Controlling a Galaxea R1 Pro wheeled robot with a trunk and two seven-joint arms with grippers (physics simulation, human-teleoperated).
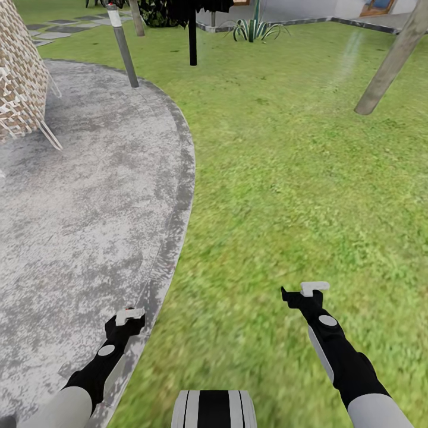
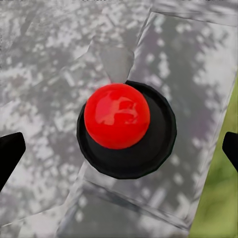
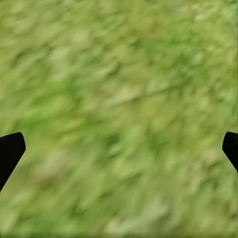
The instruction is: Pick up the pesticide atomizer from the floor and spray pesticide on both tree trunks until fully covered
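Paving edge: the grey paving (image 1: 77, 208) curves from the lamp post (image 1: 123, 50) down toward you; its kerb passes just under your left gripper (image 1: 129, 317).
Lawn: the lawn (image 1: 285, 178) runs wide ahead and to the right, with open room up to the leaning trunk (image 1: 389, 65) far right.
Obstacles: a woven chair (image 1: 21, 71) stands on the paving far left; a dark post (image 1: 192, 38) and a spiky plant (image 1: 255, 28) sit at the far edge.
Left gripper: your fingers (image 2: 10, 153) stand apart, holding nothing.
Right gripper: your right gripper (image 1: 304, 291) hangs over grass, tips (image 3: 11, 151) wide apart.
Left wrist: you see a red ball (image 2: 117, 115) on a black disc (image 2: 148, 148) over the kerb, barely seen from the head.
Atomizer: you cannot tell where it lies.
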